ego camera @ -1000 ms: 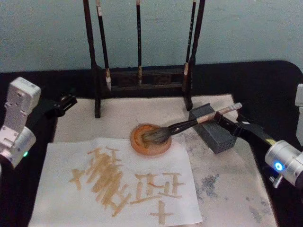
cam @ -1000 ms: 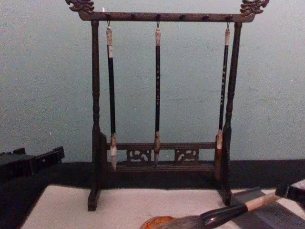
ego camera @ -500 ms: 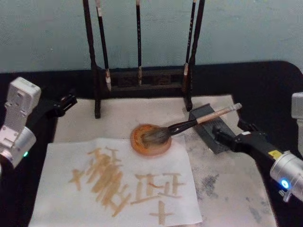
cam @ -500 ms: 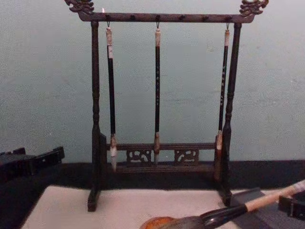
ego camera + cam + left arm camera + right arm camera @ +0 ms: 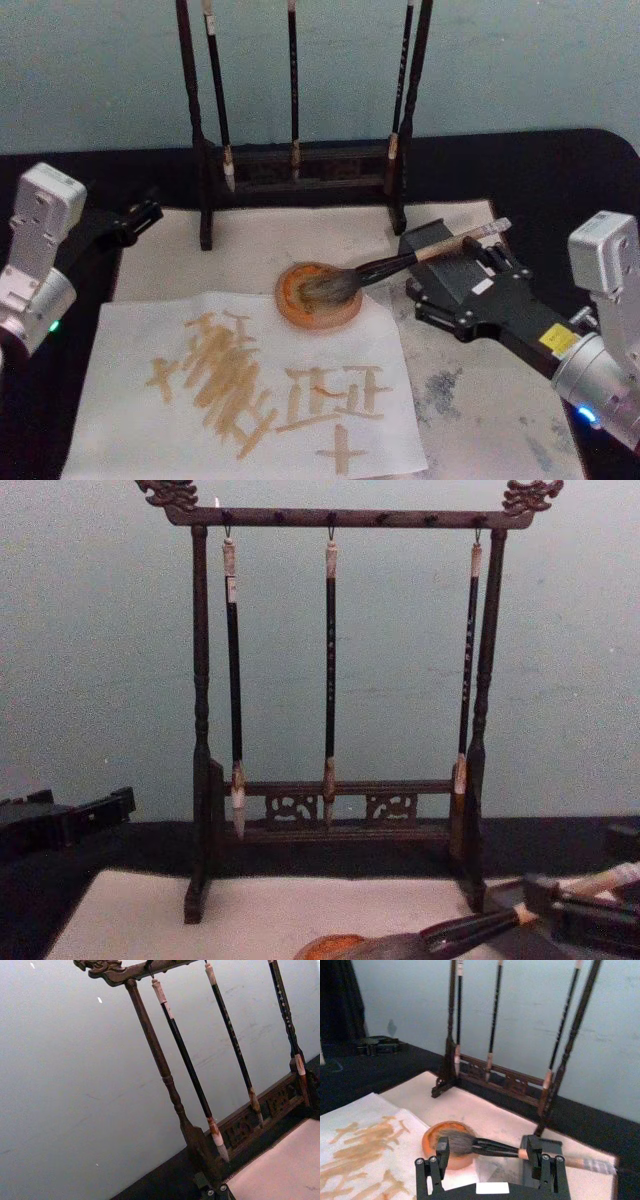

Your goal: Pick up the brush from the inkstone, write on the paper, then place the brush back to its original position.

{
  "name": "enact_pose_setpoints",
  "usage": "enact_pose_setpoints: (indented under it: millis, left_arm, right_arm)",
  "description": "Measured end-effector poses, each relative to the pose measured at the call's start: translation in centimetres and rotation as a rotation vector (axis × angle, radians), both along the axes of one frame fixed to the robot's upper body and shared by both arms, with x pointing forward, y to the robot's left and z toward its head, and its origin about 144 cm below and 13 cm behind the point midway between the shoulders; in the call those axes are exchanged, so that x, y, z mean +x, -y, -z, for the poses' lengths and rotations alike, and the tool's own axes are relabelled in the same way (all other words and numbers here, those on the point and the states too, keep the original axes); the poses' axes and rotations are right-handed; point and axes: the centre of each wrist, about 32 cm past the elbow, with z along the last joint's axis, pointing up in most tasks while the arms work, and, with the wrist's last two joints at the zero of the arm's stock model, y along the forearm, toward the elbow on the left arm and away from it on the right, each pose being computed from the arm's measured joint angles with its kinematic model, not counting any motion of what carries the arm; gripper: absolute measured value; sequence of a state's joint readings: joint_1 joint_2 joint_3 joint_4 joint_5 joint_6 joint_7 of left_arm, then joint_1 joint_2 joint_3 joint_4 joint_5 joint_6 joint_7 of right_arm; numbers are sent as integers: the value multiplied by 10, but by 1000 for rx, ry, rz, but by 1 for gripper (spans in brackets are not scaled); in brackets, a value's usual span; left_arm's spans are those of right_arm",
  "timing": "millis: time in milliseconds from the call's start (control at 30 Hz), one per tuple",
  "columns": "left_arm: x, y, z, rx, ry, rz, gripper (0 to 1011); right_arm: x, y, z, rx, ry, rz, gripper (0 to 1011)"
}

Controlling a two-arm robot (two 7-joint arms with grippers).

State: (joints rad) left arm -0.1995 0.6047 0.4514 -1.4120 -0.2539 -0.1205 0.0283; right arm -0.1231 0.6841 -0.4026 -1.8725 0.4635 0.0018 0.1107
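The brush (image 5: pixel 400 264) lies tilted. Its bushy head rests in an orange dish (image 5: pixel 300 310) and its pale handle on the dark grey inkstone block (image 5: pixel 425 243). My right gripper (image 5: pixel 455 282) is open and low beside the block, on its near side, with the handle just beyond its fingertips. In the right wrist view the brush (image 5: pixel 492 1149) runs across behind the two spread fingers (image 5: pixel 440 1154). The paper (image 5: pixel 130 420), marked with tan strokes, lies in front of the dish. My left gripper (image 5: pixel 143 213) is parked at the left, open.
A dark wooden rack (image 5: pixel 300 160) with three slim hanging brushes stands behind the dish, also seen in the chest view (image 5: pixel 330 680). A stained off-white mat (image 5: pixel 480 400) covers the black table under everything.
My right gripper left the brush's handle end, drew back, then turned and came in wide open beside the block. The brush stayed on the dish and block. The left arm did not move.
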Motion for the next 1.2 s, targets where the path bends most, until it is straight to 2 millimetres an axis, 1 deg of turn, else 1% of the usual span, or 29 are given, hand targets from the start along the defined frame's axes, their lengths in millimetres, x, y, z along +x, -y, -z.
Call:
enact_pose_setpoints:
  millis: [267,500,867,1200]
  left_arm:
    - [0,0,0,0,0,0,1002]
    - [0,0,0,0,0,0,1002]
    - [0,0,0,0,0,0,1002]
    - [0,0,0,0,0,0,1002]
  right_arm:
    - [1,-8,-1,-13,23,-28,1002]
    - [2,-9,-2,-23,28,-45,1001]
    - [1,-18,-3,-81,95,-98,1001]
    - [1,-18,-2,-80,94,-98,1002]
